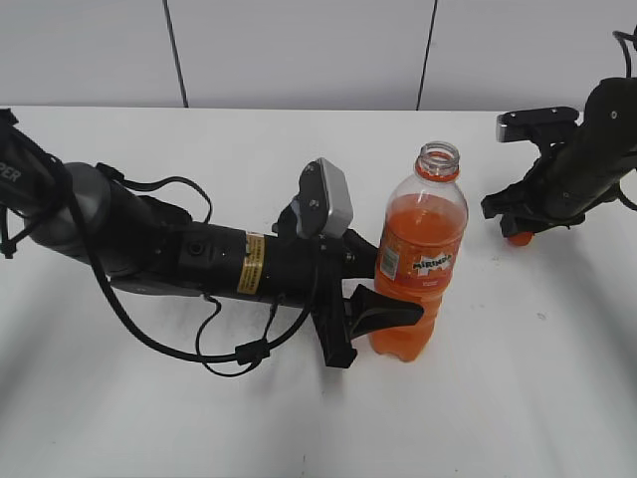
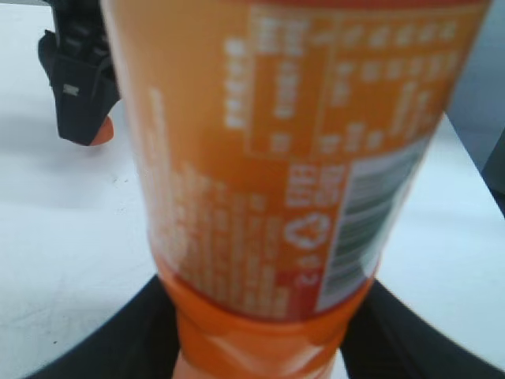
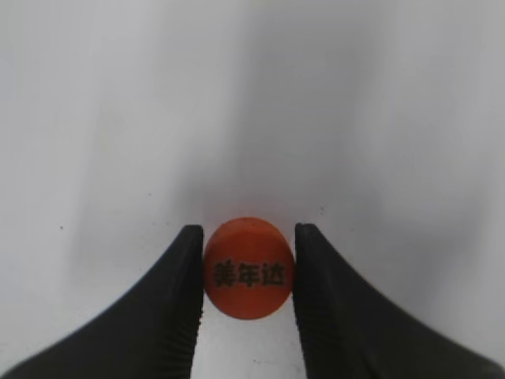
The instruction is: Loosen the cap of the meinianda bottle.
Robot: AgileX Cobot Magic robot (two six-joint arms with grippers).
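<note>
Orange drink fills the meinianda bottle (image 1: 420,261), which stands upright and uncapped on the white table (image 1: 149,418) in the exterior view, its "Mirinda" label facing forward, while the left gripper (image 1: 383,312) is clamped around its lower body and the right gripper (image 1: 520,235), well right of the bottle, holds the cap (image 1: 520,239) down near the tabletop. From the left wrist, the bottle (image 2: 284,158) fills the frame with blurred white print and a barcode, the black fingers (image 2: 102,347) hugging its base. From the right wrist, the cap (image 3: 248,276), printed with dark Chinese characters, sits pinched between the fingers (image 3: 170,316) of the right gripper (image 3: 248,304).
</note>
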